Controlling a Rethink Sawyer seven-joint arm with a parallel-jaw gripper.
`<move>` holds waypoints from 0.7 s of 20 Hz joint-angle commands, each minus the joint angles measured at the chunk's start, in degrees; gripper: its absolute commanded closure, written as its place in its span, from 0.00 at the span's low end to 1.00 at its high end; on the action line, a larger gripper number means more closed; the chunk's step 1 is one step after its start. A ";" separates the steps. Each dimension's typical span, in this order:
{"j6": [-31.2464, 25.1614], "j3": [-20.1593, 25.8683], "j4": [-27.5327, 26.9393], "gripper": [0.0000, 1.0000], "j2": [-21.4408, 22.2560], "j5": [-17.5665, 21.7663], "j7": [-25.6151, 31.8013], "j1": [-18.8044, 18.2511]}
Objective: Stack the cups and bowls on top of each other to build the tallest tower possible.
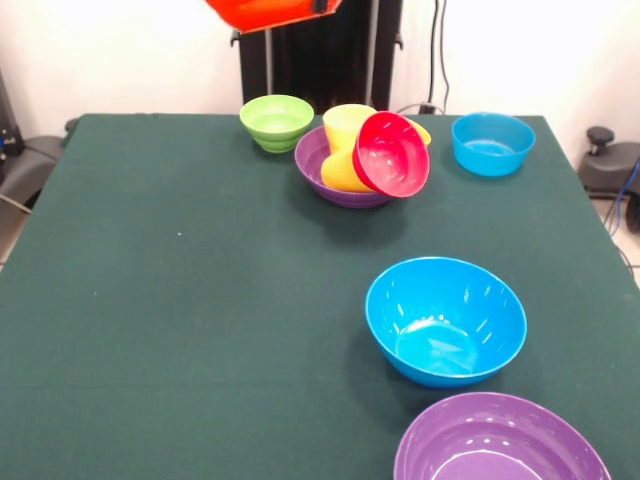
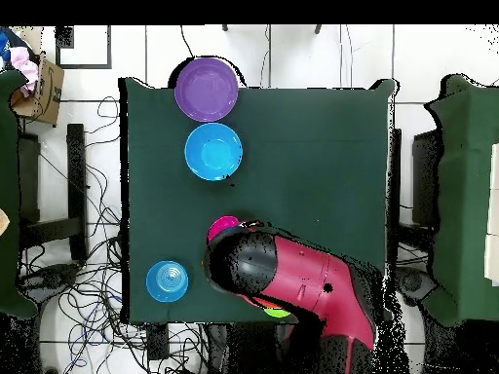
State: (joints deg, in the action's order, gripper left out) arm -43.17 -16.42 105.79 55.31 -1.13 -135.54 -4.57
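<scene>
since the red bowl [image 1: 392, 154] leans on yellow cups [image 1: 349, 148] in the far purple bowl [image 1: 316, 160], light, stiff and slick, a rim pinch suits it, though the gripper is closed on an orange bowl.

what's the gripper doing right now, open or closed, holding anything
gripper: closed, holding an orange bowl; the arm hides it from overhead, and the front view shows the bowl hanging at the top edge.

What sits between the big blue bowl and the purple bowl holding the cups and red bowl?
Nothing visible. Bare green table lies between the big blue bowl and the far purple bowl, which holds yellow cups and a tilted red bowl. The arm hangs over that pile.
</scene>
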 commanded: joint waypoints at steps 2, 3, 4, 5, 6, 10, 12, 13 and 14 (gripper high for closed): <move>7.73 5.31 4.18 1.00 -5.68 -2.42 -8.43 1.68; 8.39 5.27 4.25 1.00 -6.12 -2.65 -8.66 1.89; 9.00 5.16 4.32 1.00 -6.61 -2.93 -9.19 2.32; 9.35 5.05 4.33 1.00 -6.90 -3.12 -9.40 2.58; 9.91 4.95 4.36 1.00 -7.45 -3.33 -9.83 2.90; 13.26 5.41 5.71 1.00 -9.56 -5.20 -10.43 3.39; 16.04 5.75 6.70 1.00 -10.89 -6.14 -10.87 3.59; 16.57 5.81 7.14 1.00 -11.17 -6.70 -11.00 3.73; 17.48 6.05 7.91 1.00 -11.52 -7.49 -11.44 3.88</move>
State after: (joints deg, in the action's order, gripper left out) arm -31.69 -16.13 107.63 49.79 -5.44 -135.54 -1.94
